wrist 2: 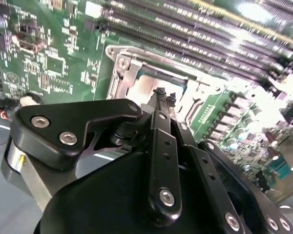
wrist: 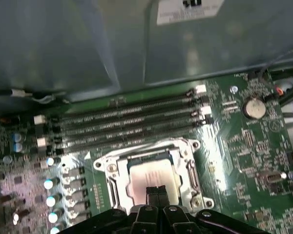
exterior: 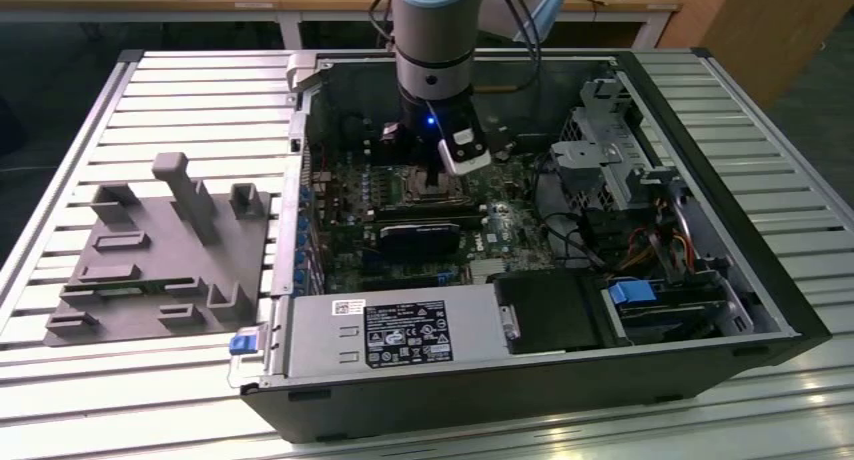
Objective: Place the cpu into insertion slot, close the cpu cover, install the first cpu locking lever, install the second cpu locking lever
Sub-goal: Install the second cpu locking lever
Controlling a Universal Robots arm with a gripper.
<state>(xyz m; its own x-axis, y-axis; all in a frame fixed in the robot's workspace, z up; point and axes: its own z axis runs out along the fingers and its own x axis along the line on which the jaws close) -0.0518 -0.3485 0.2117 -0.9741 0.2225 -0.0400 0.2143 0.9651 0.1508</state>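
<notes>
Directly over the insertion slot (wrist: 154,173), gripper (wrist: 157,190) hung with fingertips (wrist: 152,191) pressed together and nothing held, cpu (wrist: 149,174) seated in that slot, cpu cover (wrist: 142,155) down around it, memory slots (wrist: 127,122) just beside.

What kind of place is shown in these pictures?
Probably a robotics test bench: an open black computer case lies on a slatted metal table, with a grey plastic parts fixture beside it.

Grey-silver arm (exterior: 434,40) with blue band, blue LED, black cable; black claw (wrist 2: 164,95) linkages, silver screws.
</notes>
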